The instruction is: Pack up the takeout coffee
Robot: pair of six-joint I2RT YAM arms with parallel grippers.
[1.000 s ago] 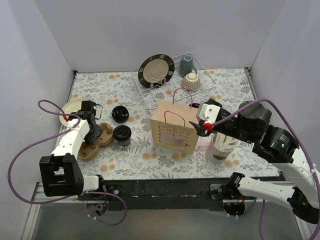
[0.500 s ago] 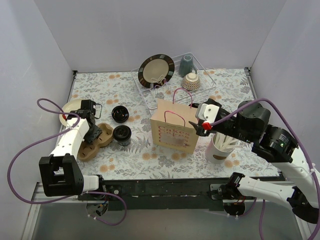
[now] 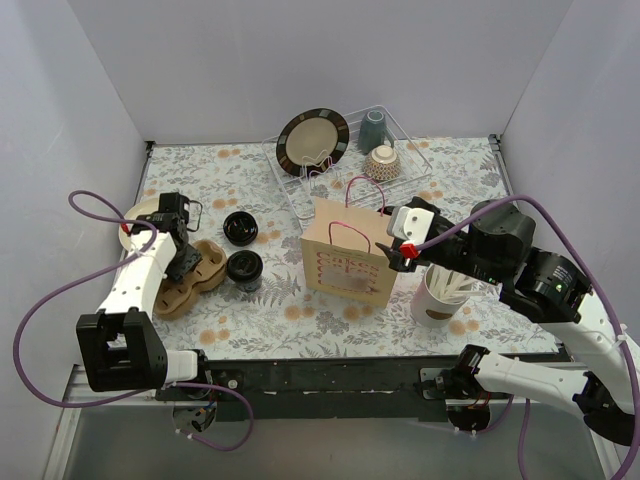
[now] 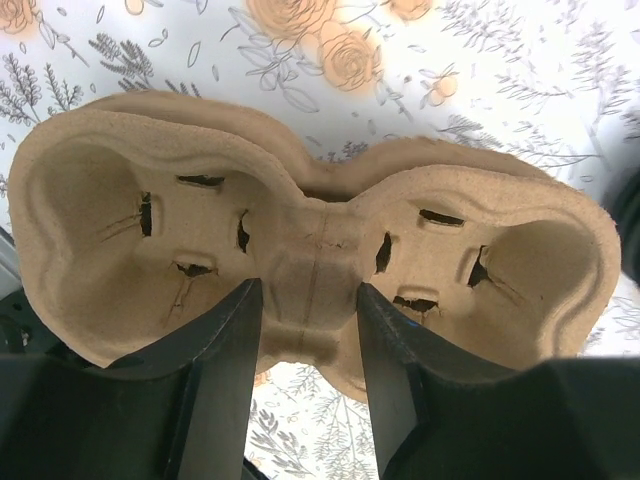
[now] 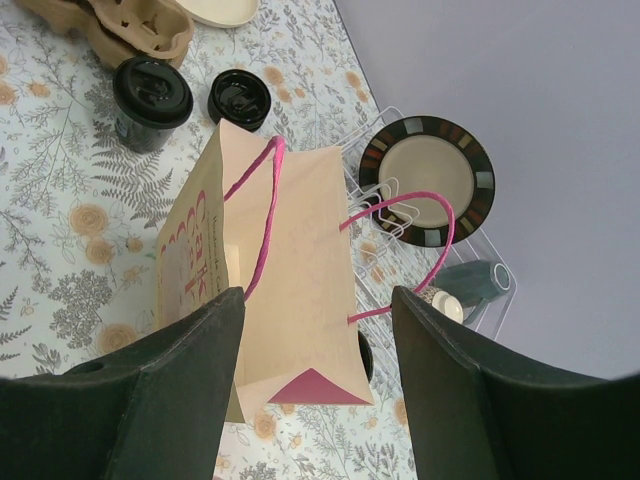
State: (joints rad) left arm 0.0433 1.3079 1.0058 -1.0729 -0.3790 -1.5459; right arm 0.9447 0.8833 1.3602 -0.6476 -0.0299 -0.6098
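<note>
A: State of the left fingers (image 4: 215, 390)?
B: Clamped on the narrow waist of the pulp cup carrier (image 4: 130, 230), one finger on each side.
A: Right fingers (image 5: 170, 400)?
B: Apart, gripping nothing, positioned over the open top of the paper bag (image 5: 290, 270).
A: Location of the takeout coffee?
B: One lidded black cup and a low, open black bowl stand on the floral surface (image 3: 330, 325). The cup (image 3: 244, 268) is at 9 o'clock of the bag, just beside the carrier's 3 o'clock end. The bowl is at 12 o'clock of the cup.
A: Other items?
B: White cup of stirrers (image 3: 437, 295) at 4 o'clock of the bag
</note>
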